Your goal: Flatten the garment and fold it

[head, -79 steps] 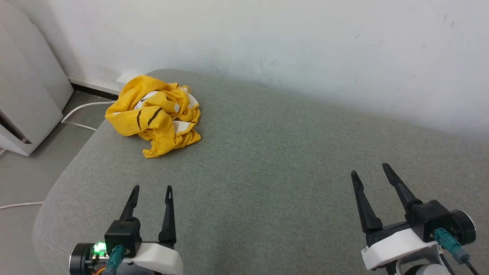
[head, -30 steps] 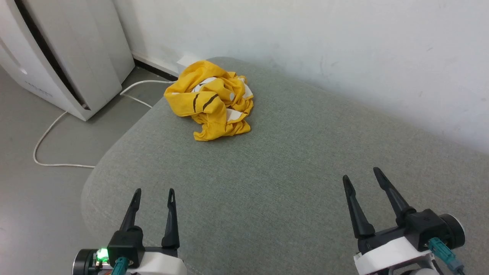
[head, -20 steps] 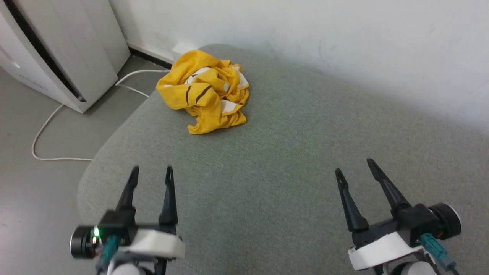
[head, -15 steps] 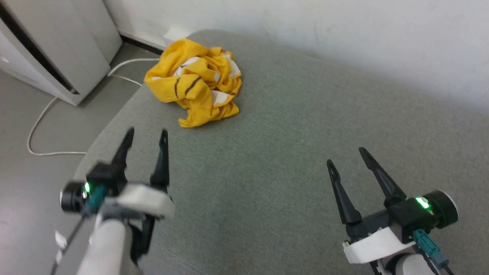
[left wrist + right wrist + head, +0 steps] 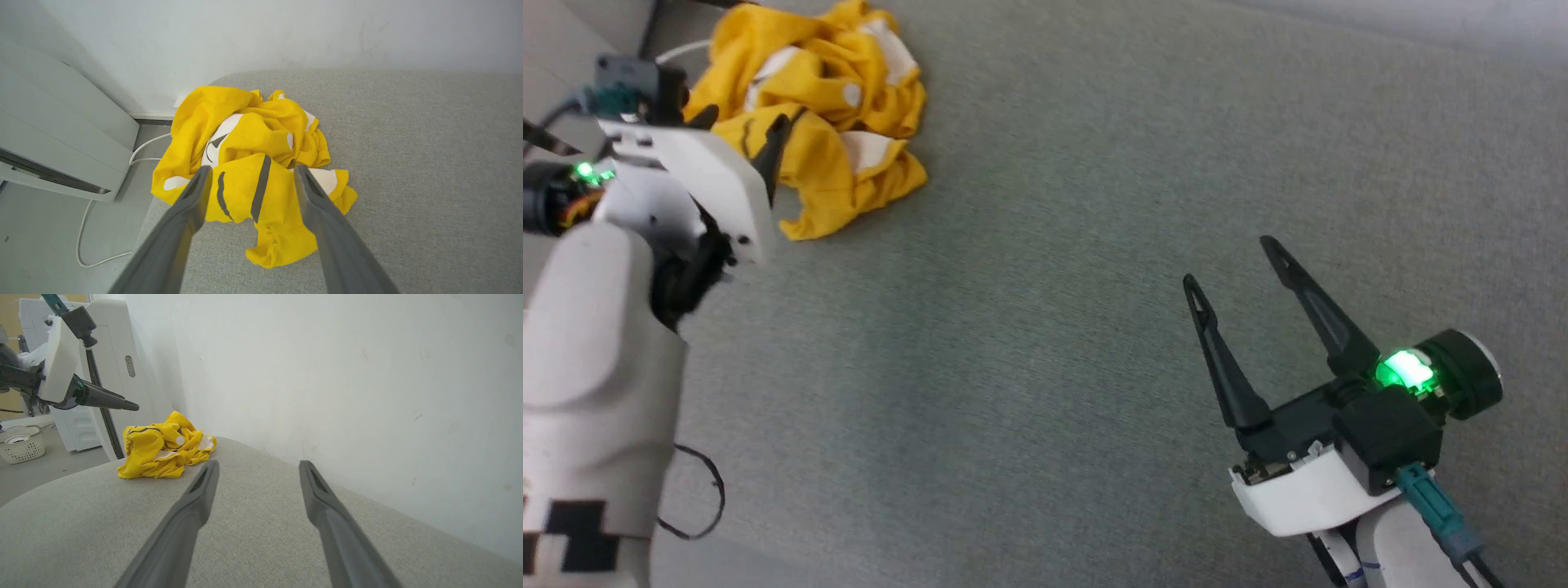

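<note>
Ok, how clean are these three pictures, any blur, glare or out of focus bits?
Head view: slightly motion-smeared, the garment and left claw soft, the green light on the right claw flaring. Left wrist view: garment crisp, the claw's own fingers blurred close up. Right wrist view: even soft light, its fingers blurred too.

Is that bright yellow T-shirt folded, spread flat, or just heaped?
Heaped. The bright yellow soft fabric T-shirt lies crumpled in overlapping wrinkles on the grey cushion, nothing laid flat.
</note>
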Robot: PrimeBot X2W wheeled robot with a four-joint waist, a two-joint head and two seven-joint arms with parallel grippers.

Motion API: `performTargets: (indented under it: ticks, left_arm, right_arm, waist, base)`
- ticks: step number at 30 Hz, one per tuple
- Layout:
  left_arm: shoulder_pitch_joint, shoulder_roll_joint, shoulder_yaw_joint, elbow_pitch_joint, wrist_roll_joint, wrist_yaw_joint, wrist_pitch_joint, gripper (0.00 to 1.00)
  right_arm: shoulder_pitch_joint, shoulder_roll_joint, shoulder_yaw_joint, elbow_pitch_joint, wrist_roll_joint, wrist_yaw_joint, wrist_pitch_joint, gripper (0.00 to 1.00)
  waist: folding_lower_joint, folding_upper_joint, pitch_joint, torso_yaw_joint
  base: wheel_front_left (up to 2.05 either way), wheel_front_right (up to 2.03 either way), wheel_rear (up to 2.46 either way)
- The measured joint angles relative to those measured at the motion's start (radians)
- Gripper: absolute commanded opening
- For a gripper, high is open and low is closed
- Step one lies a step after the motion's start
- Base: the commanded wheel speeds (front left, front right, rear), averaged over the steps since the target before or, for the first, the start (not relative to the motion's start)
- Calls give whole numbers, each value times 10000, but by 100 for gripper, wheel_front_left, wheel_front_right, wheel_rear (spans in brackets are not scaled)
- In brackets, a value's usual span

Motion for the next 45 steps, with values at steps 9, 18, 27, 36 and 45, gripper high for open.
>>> performTargets:
  ticks: [9, 18, 27, 36, 45]
  left_arm:
    - [-1747, 1538, -1524, 1139, -2309, -2, 2807, 100]
    - [-2300, 2424, -2036, 2194, -3881, -2, 5091, 0]
    - [-1884, 2752, -1975, 2270, -4598, 0, 3887, 0]
    - [-1811, 3143, -1935, 1931, -4347, 25, 633, 0]
    - [-2623, 3219, -2008, 395, -3104, 59, -2573, 0]
  right_arm:
    - [-276, 0, 213, -244, 65, -2, -23, 100]
    - [-512, -4, 221, -136, 228, -2, -253, 100]
    - [-513, -2, -75, 169, 245, -2, -387, 100]
    - [-473, 0, -667, 752, 489, -2, -497, 100]
    - [23, -2, -1204, 1101, 1055, -2, -529, 100]
  waist:
    - [0, 0, 1457, -886]
    - [-4, 0, 2373, -1737]
    - [-3, 0, 2160, -2083]
    - [-3, 0, 780, -2065]
    - [-4, 0, -979, -2224]
  base:
    - [0, 0, 0]
    - [0, 0, 0]
    - [0, 0, 0]
    - [0, 0, 0]
    - [0, 0, 0]
